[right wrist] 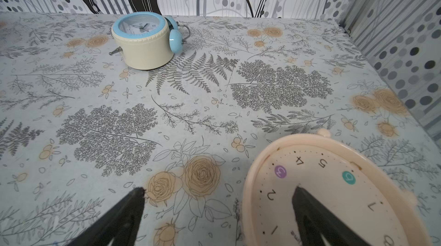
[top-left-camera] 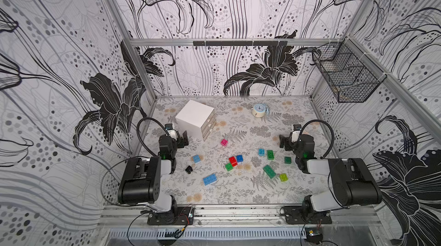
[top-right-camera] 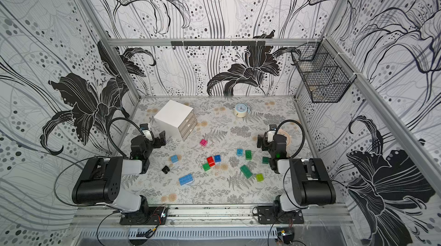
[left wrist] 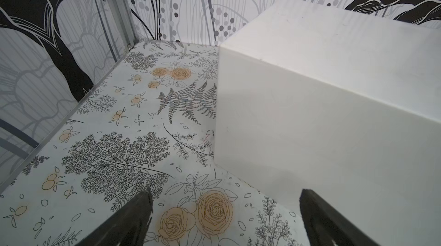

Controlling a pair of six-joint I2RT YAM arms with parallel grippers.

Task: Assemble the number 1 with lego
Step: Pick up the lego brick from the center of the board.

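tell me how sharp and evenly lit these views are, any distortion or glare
Both top views: wide-angle bowing of the walls, soft even light, lego small but distinct. Left wrist: white box washed out, nearly featureless. Right wrist: alarm clock sharp, peach clock rim softly blurred up close.

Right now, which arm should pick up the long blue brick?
Left. The long blue brick lies nearer the left hand, which is open and empty. The right hand is open too, but farther away.

Lego bricks [top-right-camera: 210, 161] are lying scattered on the table [top-right-camera: 214, 192], flanked by the left gripper [top-right-camera: 161, 139] and right gripper [top-right-camera: 260, 141], while a white drawer chest [top-right-camera: 174, 115] and a blue-rimmed clock [top-right-camera: 240, 109] are standing farther back.
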